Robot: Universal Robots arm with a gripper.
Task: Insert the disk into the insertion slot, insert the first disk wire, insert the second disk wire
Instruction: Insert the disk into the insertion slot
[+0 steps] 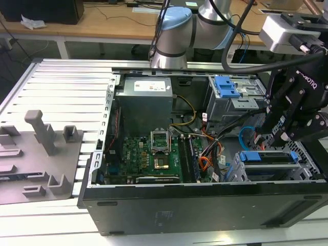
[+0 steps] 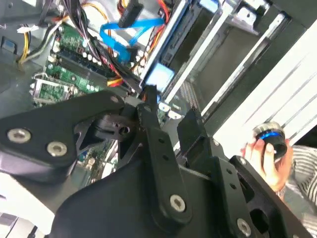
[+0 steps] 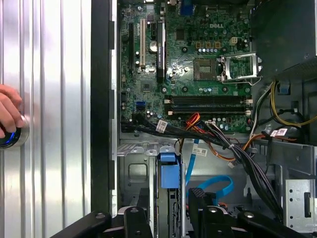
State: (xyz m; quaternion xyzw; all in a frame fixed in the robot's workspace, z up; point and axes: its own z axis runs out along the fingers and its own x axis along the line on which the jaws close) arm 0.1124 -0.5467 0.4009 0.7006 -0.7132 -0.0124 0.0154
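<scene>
The disk [image 1: 267, 156], seen by its bright blue carrier, lies flat in the insertion slot [image 1: 240, 173] of the grey perforated cage at the case's front, on the exterior view's right. My gripper [image 1: 274, 137] hangs just above it, open, its black fingers [image 3: 137, 220] clear of the carrier's blue tabs. The second disk wire [image 3: 218, 182], a light-blue cable, loops beside the cage; its dark connector [image 2: 132, 8] hangs free. I cannot tell which cable is the first disk wire.
An orange, yellow and black wire bundle [image 3: 233, 148] crosses between the motherboard [image 1: 148, 154] and the cage. A taller grey box with a blue latch [image 1: 225, 87] stands behind the cage. A person's hand [image 2: 265, 158] holds a round knob outside the case wall.
</scene>
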